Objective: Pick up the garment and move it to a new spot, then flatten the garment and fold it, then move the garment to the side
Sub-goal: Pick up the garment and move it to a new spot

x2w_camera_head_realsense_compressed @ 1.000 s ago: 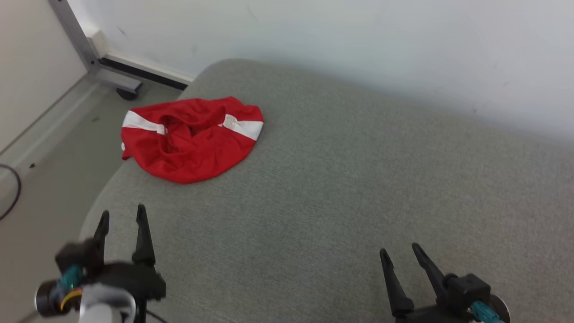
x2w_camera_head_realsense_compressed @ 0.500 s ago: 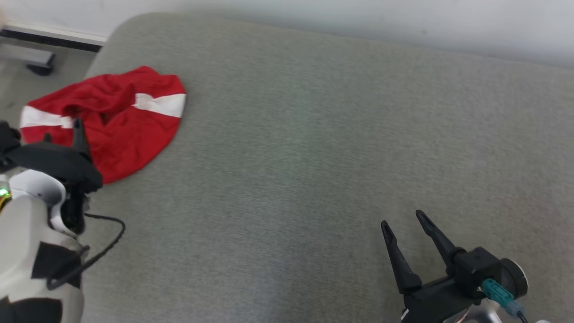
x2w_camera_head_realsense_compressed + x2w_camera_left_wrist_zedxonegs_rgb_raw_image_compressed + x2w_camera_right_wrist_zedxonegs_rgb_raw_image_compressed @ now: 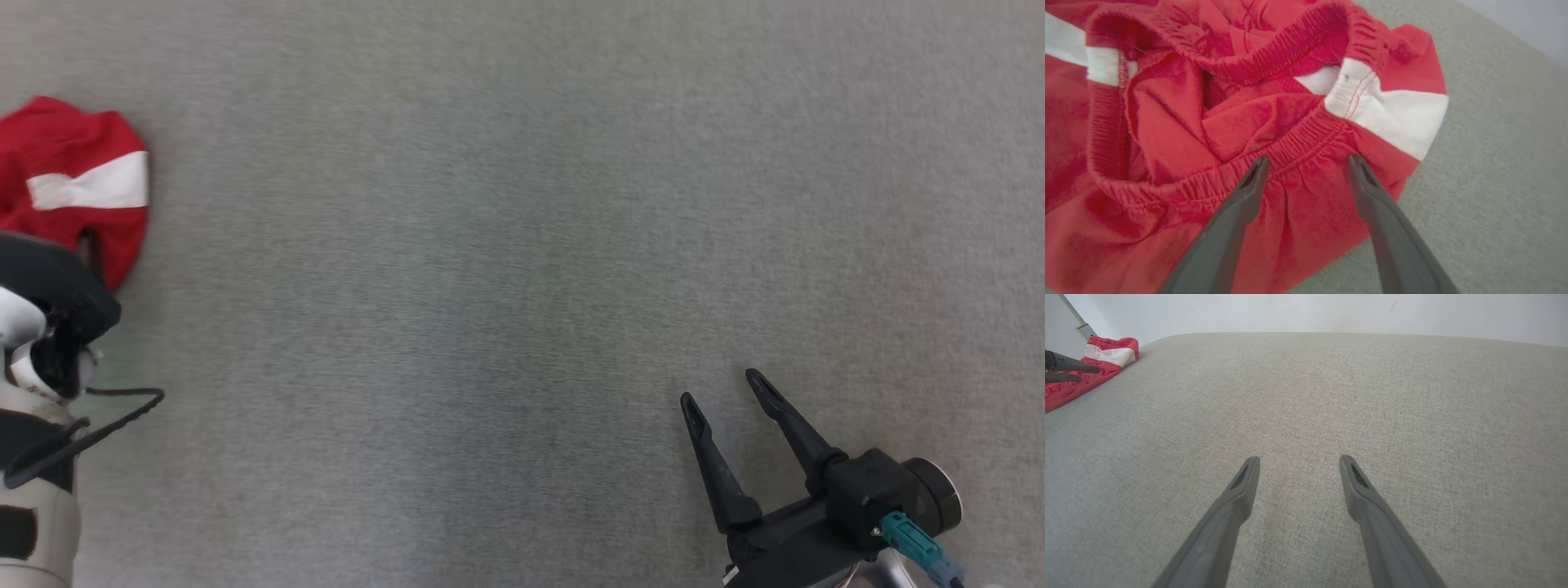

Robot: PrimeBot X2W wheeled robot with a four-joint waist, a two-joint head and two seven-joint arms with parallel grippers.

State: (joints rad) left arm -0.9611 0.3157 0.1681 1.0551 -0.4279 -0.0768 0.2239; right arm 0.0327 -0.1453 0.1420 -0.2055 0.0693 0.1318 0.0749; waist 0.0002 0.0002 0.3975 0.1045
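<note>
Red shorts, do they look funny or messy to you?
Yes. The red shorts lie in a crumpled heap at the left end of the grey padded surface, not flat. Their elastic waistband is bunched and gapes open, and the white stripes sit at different angles. Nothing looks torn or spilled.

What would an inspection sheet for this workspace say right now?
Surface: grey woven cushion, smooth.
Job's things: red garment with white stripe, crumpled, at the head view's left edge.
Clutter: nothing seen.
Claws: left claw open over the garment's waistband, contact unclear; right claw open above bare cushion.
Cables: dark cable looping off the left arm.
Surroundings: pale wall behind.
</note>
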